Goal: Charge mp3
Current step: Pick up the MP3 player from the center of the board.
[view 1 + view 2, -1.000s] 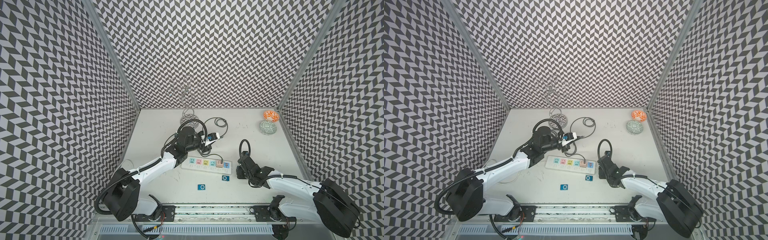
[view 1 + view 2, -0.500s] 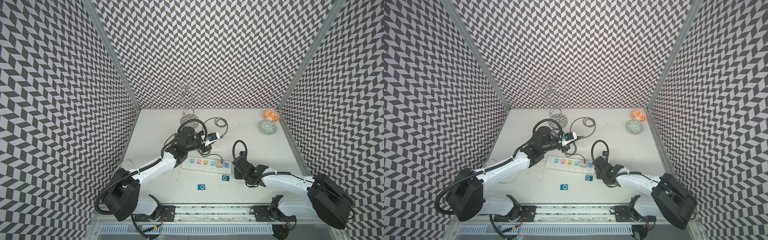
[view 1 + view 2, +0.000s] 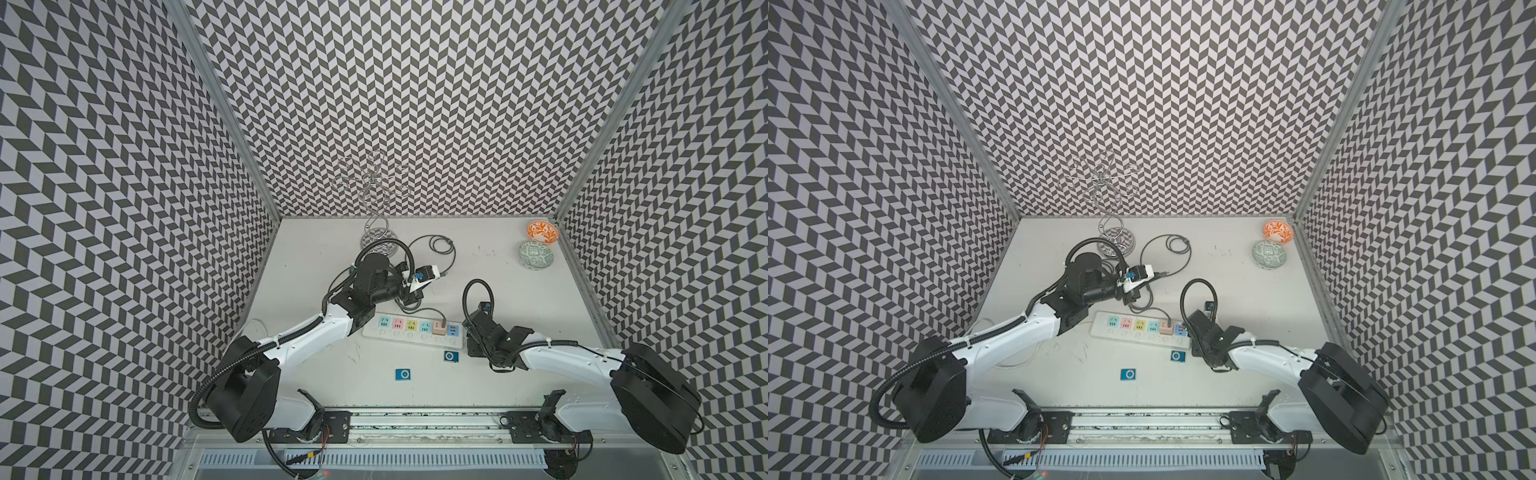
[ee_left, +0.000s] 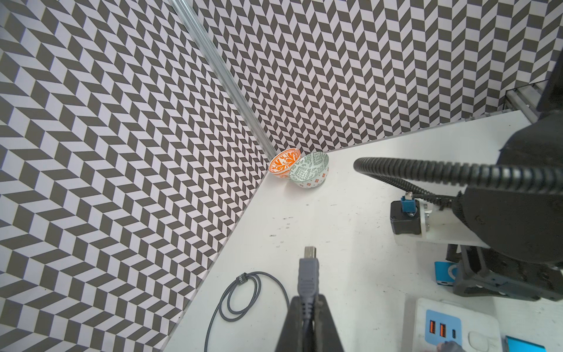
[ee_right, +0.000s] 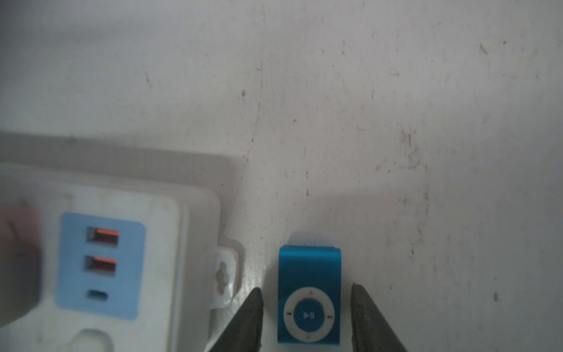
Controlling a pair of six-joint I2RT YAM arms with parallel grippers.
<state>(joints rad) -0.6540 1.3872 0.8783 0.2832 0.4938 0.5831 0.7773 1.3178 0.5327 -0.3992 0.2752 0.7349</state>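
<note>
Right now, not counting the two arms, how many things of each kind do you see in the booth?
Blue mp3 players: 2
Patterned bowls: 2
Power strip: 1
Grey charging cable: 1
Wire stand: 1
Total: 7

table (image 3: 498,270) | power strip (image 3: 411,332) | mp3 player (image 3: 451,356) | second player (image 3: 403,374) | orange bowl (image 3: 542,231) | green bowl (image 3: 536,254)

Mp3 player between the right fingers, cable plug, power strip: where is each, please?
mp3 player (image 5: 309,293), right wrist view, white wheel's top.
cable plug (image 4: 308,274), left wrist view, grey housing.
power strip (image 5: 131,268), right wrist view, blue USB panel.
</note>
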